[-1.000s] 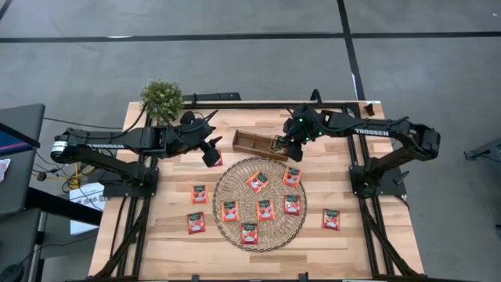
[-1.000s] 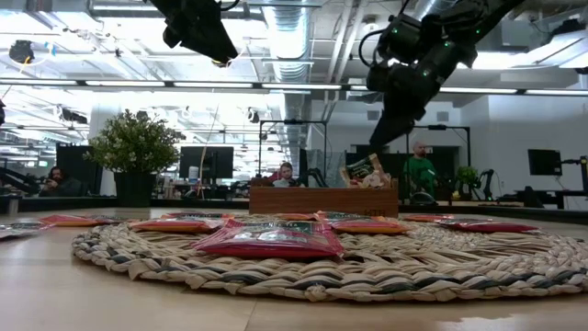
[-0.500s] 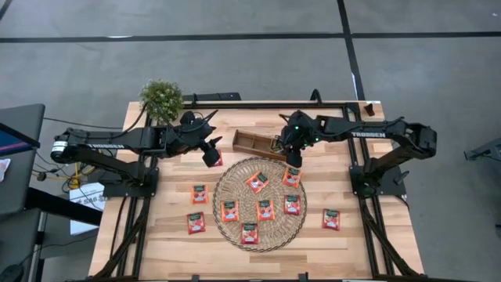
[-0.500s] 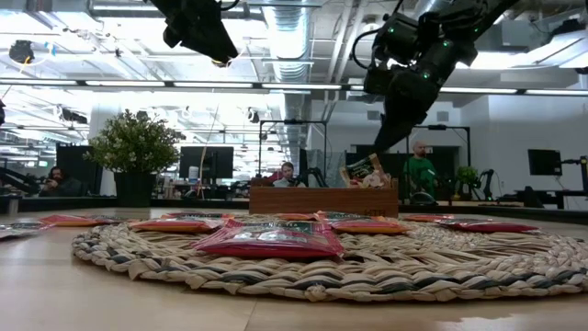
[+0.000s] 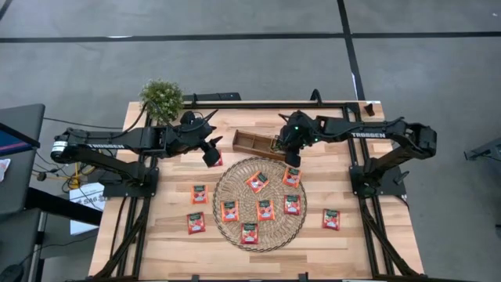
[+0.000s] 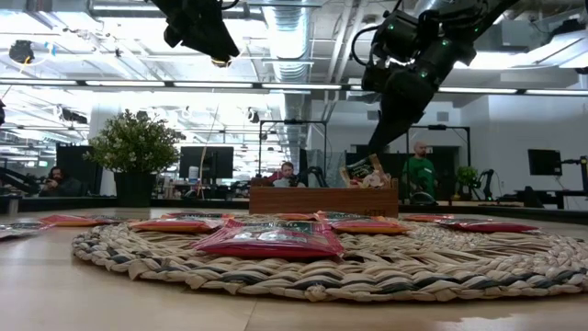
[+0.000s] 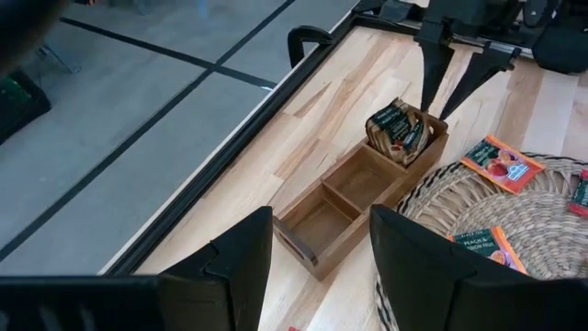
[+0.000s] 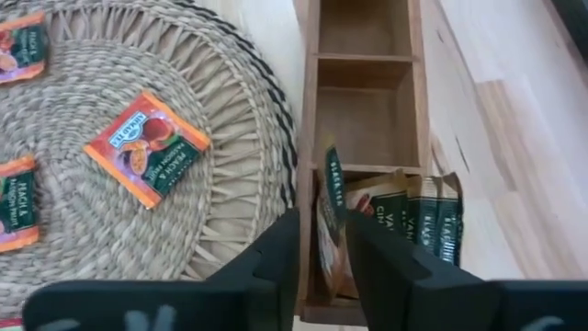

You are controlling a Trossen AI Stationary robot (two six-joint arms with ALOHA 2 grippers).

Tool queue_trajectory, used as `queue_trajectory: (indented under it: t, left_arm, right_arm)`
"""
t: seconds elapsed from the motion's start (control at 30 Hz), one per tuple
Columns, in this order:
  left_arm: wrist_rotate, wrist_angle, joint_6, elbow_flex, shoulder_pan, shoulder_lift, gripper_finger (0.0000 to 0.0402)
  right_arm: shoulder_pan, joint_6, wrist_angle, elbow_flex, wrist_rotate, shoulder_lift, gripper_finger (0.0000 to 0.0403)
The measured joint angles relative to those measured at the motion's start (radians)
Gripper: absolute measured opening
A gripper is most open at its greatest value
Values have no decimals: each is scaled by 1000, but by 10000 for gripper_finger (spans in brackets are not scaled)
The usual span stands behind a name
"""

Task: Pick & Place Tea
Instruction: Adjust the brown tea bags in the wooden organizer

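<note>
The right gripper (image 5: 293,159) hangs above the wooden tray (image 5: 259,145), at the tray's end nearest the right arm, and holds nothing; its fingers (image 8: 276,267) stand a narrow gap apart with an upright tea sachet showing between them. In that end compartment several tea sachets (image 8: 386,221) stand upright and packed together; the tray's other two compartments hold none. Just beside the tray, toward the table's front, lies the round woven mat (image 5: 260,204), with six red-orange sachets (image 5: 265,209) lying flat on it. Three more sachets (image 5: 197,208) lie on the bare table (image 5: 164,235) on the mat's left-arm side, and one (image 5: 331,219) on its right-arm side. The left gripper (image 5: 212,155) waits in the air off the tray's other end, its fingers (image 7: 418,262) part open and empty. A small potted plant (image 5: 161,98) stands at the table's back corner, beyond the left arm from the tray.
</note>
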Motion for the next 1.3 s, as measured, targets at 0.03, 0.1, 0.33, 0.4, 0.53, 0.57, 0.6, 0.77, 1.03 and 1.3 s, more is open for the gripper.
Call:
queue_trajectory:
  t: [0.03, 0.1, 0.33, 0.4, 0.53, 0.57, 0.6, 0.77, 1.03, 1.3]
  left_arm:
    - [0, 0, 0, 0, 0, 0, 177]
    - [0, 0, 0, 0, 0, 0, 177]
    - [0, 0, 0, 0, 0, 0, 177]
    - [0, 0, 0, 0, 0, 0, 177]
    - [0, 0, 0, 0, 0, 0, 177]
    - [0, 0, 1, 0, 0, 0, 177]
    - [0, 0, 0, 0, 0, 0, 177]
    - [0, 0, 1, 0, 0, 0, 177]
    - [0, 0, 1, 0, 0, 0, 177]
    - [0, 0, 1, 0, 0, 0, 177]
  right_arm:
    - [0, 0, 0, 0, 2, 0, 76]
    - [0, 0, 0, 0, 10, 0, 67]
    - [0, -2, -10, 0, 10, 0, 55]
    - [0, -2, -17, 0, 10, 0, 55]
    - [0, -2, -26, 0, 10, 0, 55]
    - [0, -2, -27, 0, 10, 0, 55]
    - [0, -2, -27, 0, 10, 0, 55]
    - [0, -2, -27, 0, 14, 0, 48]
    - [0, -14, -27, 0, 40, 0, 6]
    - [0, -17, -27, 0, 43, 0, 2]
